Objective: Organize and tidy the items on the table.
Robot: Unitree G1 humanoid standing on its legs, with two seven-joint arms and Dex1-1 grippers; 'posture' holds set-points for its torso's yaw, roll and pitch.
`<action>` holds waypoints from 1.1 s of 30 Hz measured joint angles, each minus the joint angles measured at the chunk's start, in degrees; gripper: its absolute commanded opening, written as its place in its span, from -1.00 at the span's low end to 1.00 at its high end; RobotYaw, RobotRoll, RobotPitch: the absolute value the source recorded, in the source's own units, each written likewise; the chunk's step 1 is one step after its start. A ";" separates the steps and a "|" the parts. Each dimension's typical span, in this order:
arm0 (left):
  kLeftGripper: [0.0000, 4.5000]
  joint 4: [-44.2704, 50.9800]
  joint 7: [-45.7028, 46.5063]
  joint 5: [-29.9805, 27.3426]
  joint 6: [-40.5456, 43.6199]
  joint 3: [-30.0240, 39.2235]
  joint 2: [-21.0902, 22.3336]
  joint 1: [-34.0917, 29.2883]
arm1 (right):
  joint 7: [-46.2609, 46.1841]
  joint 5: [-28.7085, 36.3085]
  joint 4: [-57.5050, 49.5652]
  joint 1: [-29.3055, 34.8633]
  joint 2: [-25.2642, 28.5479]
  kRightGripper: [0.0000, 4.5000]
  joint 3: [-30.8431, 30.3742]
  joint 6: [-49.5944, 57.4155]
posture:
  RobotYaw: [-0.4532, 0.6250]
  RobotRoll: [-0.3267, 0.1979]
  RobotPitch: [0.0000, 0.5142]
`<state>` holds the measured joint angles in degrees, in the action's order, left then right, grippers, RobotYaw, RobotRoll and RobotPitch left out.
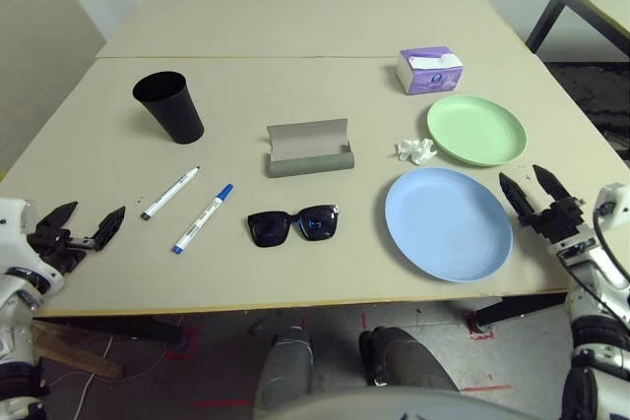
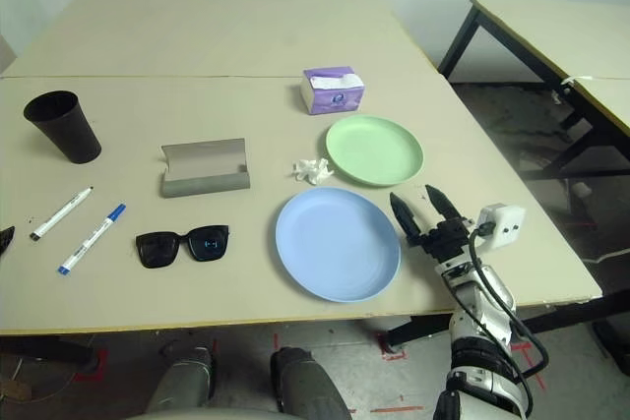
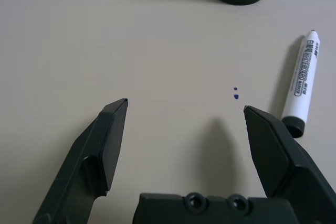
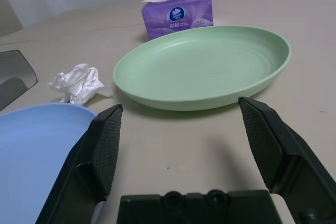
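Left gripper (image 1: pixel 94 221) hangs at the tabletop's (image 1: pixel 295 17) left edge, fingers spread, empty, near the black-capped pen (image 1: pixel 169 194). Right gripper (image 1: pixel 533 190), fingers likewise spread, sits just beside the blue plate (image 1: pixel 448 222); the green plate (image 1: pixel 476 129), tissue wad (image 1: pixel 415 150) and tissue box (image 1: pixel 430 70) lie beyond.

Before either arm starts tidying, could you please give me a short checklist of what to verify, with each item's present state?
1. Left gripper empty, fingers apart: ok.
2. Right gripper empty, fingers apart: ok.
3. Glasses case open beside the black sunglasses: ok.
4. Black-capped pen and blue-capped pen lie apart, not crossed: ok.
5. Green plate and blue plate carry nothing: ok.
6. Tissue wad clear of the green plate's rim: ok.
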<state>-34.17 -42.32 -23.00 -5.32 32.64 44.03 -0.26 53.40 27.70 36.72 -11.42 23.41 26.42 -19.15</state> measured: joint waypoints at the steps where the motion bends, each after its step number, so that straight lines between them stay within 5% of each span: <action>1: 0.99 0.39 0.07 0.00 0.14 -0.04 -0.04 0.41 | -0.07 0.12 -0.17 0.04 0.00 1.00 0.00 0.08 | -0.05 0.25 -0.42; 22: 0.99 6.86 -0.30 -1.33 4.29 -2.78 -3.21 4.81 | -0.12 1.89 0.71 -0.31 4.39 1.00 1.26 1.34 | -0.19 0.25 -0.44; 33: 0.99 10.33 -21.29 -2.06 6.82 -15.98 -0.40 16.13 | -1.53 2.86 -8.14 5.21 7.34 1.00 1.64 7.35 | -0.37 0.25 -0.54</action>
<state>-23.84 -63.61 -25.06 1.51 16.66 43.63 15.87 51.86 30.56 28.58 -6.21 30.75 28.06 -11.79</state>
